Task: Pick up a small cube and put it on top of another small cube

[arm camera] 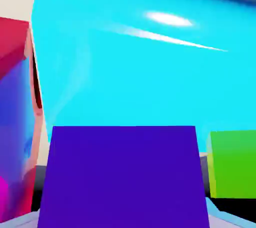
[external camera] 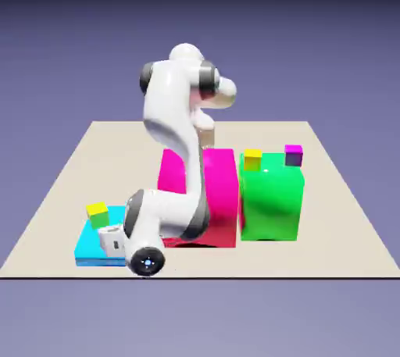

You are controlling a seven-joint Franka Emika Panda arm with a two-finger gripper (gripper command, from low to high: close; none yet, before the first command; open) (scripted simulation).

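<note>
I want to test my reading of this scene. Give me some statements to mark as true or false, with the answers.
1. The gripper is shut on the violet cube. True.
2. The green-sided cube with a yellow top stands on the flat cyan block. True.
3. The all-yellow cube sits on the pink block. False: it sits on the big green block.
4. The violet cube already rests on the green-sided cube. False: the hand view shows it in the gripper, beside that cube, and the yellow top is bare.
</note>
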